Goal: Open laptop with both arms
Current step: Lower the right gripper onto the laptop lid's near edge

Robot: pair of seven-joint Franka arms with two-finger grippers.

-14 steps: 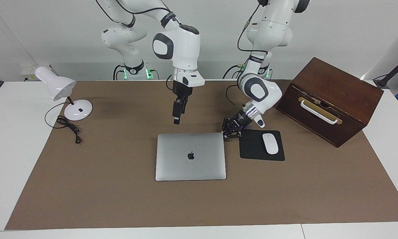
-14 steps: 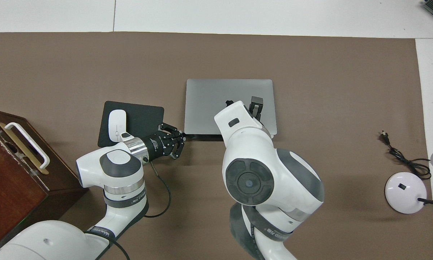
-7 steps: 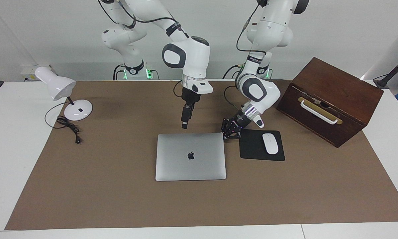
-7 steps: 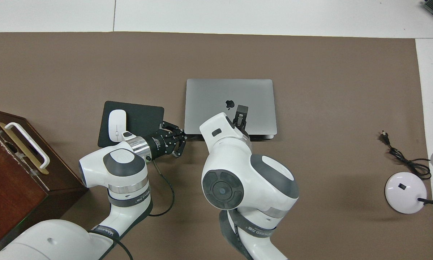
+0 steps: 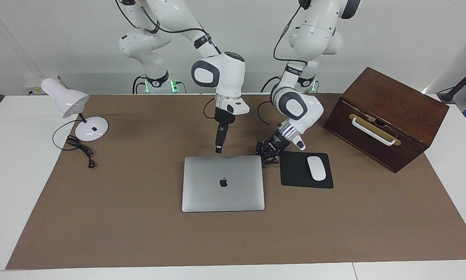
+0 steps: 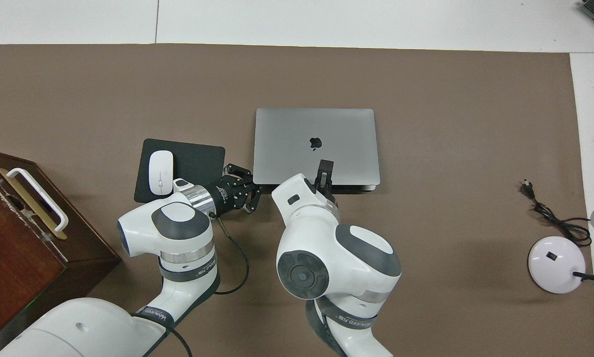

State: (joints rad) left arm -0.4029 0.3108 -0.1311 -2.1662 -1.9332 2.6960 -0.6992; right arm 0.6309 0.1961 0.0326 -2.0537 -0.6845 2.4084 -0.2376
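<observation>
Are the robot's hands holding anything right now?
No, nothing. The left tool sits low by a corner of the partly open silver-grey laptop, not gripping it. The right tool hangs above its nearer edge.

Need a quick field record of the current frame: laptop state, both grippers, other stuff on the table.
laptop: partly open, on the brown mat, logo up
left gripper: low at the laptop's corner nearest the mouse pad
right gripper: pointing down over the laptop's robot-side edge, not touching
mouse: on the pad
lamp: toward the right arm's end
wooden box: toward the left arm's end
</observation>
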